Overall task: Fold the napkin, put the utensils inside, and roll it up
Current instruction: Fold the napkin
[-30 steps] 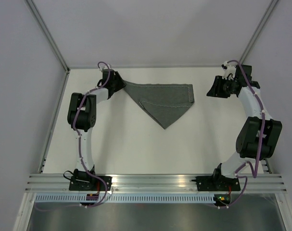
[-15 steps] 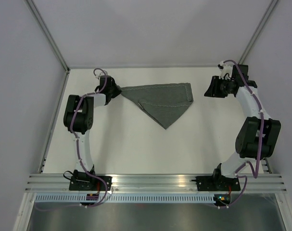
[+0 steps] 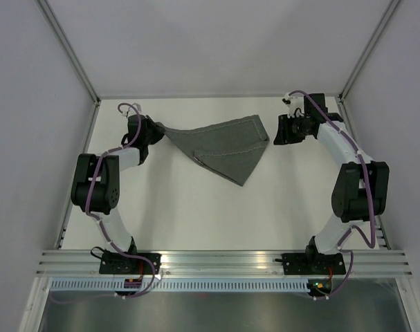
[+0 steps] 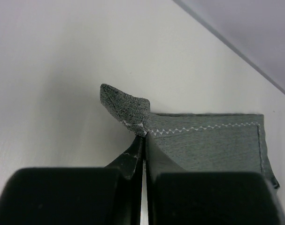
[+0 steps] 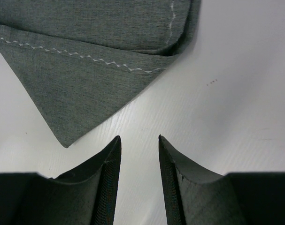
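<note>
The dark grey napkin (image 3: 227, 146) lies folded into a triangle at the back of the white table, its point toward the near side. My left gripper (image 3: 156, 131) is shut on the napkin's left corner (image 4: 126, 105), which curls up past the fingertips (image 4: 138, 140). The pale zigzag stitching runs along the hem (image 4: 203, 128). My right gripper (image 3: 277, 131) stands open just right of the napkin's right corner, low over bare table. In the right wrist view the napkin (image 5: 86, 79) lies beyond and left of the right gripper (image 5: 139, 137), apart from it. The utensils are out of view.
Pale enclosure walls (image 3: 37, 104) stand close on the left, back and right. An aluminium rail (image 3: 223, 259) with both arm bases runs along the near edge. Bare white table (image 3: 216, 214) lies between the napkin and the rail.
My left gripper has shut on the napkin's left corner and drawn it leftward, stretching the top edge. The right arm has swung left, closer to the napkin's right corner.
</note>
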Robot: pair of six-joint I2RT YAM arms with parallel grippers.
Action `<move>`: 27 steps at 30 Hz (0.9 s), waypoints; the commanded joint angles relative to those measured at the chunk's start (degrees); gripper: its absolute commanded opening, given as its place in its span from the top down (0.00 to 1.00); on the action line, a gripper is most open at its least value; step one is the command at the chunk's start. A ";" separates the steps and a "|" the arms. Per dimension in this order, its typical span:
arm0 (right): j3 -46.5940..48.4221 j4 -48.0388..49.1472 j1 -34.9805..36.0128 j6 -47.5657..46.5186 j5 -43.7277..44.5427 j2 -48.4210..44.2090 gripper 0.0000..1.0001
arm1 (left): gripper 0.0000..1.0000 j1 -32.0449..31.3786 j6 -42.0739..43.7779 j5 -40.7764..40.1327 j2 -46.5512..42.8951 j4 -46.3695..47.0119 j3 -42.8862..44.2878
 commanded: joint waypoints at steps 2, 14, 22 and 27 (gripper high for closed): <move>2.89 -0.60 3.24 -1.09 2.03 0.91 0.57 | 0.97 -0.23 6.89 10.12 -3.71 13.83 -3.69; 2.89 -1.04 5.88 -1.27 3.26 1.70 0.57 | 0.96 -12.62 27.97 31.24 -5.64 13.25 -3.62; 2.63 -1.04 6.67 -1.18 4.05 1.88 0.57 | 0.96 -22.11 38.88 26.94 -5.56 3.76 -1.42; 2.72 -1.04 6.93 -1.27 4.32 1.97 0.57 | 0.96 -27.21 44.60 22.11 -6.00 -1.08 -0.71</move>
